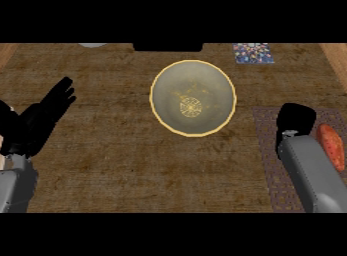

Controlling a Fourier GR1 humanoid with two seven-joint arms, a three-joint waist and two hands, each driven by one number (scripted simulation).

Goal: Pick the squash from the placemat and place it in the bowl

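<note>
Now reaching: right hand, fingers' state untellable, sits just left of squash; next, close around it.

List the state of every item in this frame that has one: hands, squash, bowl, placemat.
Left hand: open, fingers straight, resting at the view's left edge, holding nothing.
Right hand: over the placemat beside the squash; fingers not visible.
Squash: lying on the placemat, not lifted.
Bowl: upright on the counter, nothing inside.
Placemat: flat at the counter's right side, partly covered by the right forearm.
</note>
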